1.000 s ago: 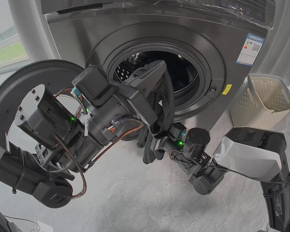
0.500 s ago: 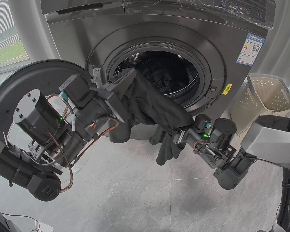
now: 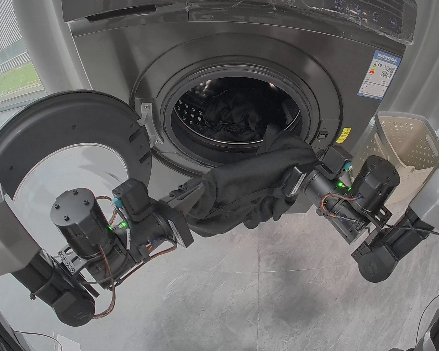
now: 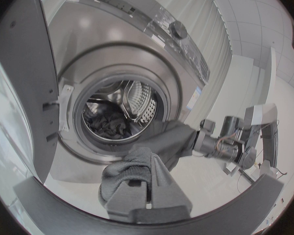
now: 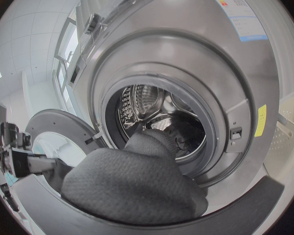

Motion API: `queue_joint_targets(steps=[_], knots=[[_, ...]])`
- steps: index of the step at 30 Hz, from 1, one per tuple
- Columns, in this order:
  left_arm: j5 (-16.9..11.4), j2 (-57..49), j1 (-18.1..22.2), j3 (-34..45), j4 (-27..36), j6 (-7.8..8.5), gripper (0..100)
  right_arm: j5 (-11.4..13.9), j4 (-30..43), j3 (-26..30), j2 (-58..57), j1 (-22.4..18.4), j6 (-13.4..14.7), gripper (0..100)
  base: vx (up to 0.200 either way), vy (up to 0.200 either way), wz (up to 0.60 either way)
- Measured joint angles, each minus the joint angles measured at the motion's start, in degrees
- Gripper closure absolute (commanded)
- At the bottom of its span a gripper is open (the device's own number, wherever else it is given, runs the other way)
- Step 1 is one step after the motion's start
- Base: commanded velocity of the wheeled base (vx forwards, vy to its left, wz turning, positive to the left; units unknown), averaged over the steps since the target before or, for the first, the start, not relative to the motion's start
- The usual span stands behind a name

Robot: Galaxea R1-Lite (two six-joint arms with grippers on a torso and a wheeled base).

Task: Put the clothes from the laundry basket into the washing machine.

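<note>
A black garment (image 3: 249,181) hangs stretched between my two grippers, just below and in front of the washing machine's (image 3: 327,79) round opening. My left gripper (image 3: 197,193) is shut on its left end, low near the open door. In the left wrist view that gripper (image 4: 147,170) pinches a fold of the cloth. My right gripper (image 3: 291,180) holds the right end, its fingers buried in the fabric, and one fold rests on the drum's rim. More dark clothes (image 3: 231,113) lie inside the drum. The garment (image 5: 134,183) covers the lower right wrist view.
The round door (image 3: 63,123) is swung open to the left, close to my left arm. A beige laundry basket (image 3: 407,147) stands on the floor to the right of the machine, behind my right arm. Bare grey floor lies below the garment.
My left arm has dropped down and back from the drum mouth. My right arm has risen and swung right, so the garment that hung bunched is now pulled out wide between them.
</note>
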Motion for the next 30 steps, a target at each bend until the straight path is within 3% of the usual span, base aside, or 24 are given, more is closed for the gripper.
queue_joint_targets(steps=[3,4,15,19,22,30], knots=[[-0.5,2.0,-0.2,0.5,0.0,0.05,100,0.0,0.0,0.0,-0.9,0.3,0.0,100,0.000,0.000,0.00],[-0.8,2.8,-0.3,0.5,0.0,0.10,0,0.0,0.0,0.0,-1.1,0.4,0.0,100,0.000,0.000,0.00],[-1.8,6.0,-1.8,5.4,0.0,1.08,0,-0.2,0.0,-1.3,-1.9,0.5,0.0,100,0.000,0.000,0.00],[-2.8,7.0,-2.8,8.9,0.0,4.60,0,-0.4,0.0,-2.0,-1.9,0.5,0.0,100,0.000,0.000,0.00],[-4.0,7.7,-3.3,10.4,0.0,5.90,0,-0.5,0.0,-2.6,-1.9,0.6,0.0,100,0.000,0.000,0.00],[-4.6,8.3,-3.9,7.5,0.0,6.35,0,-0.5,0.0,-2.5,-1.8,1.2,0.1,100,0.000,0.000,0.00]])
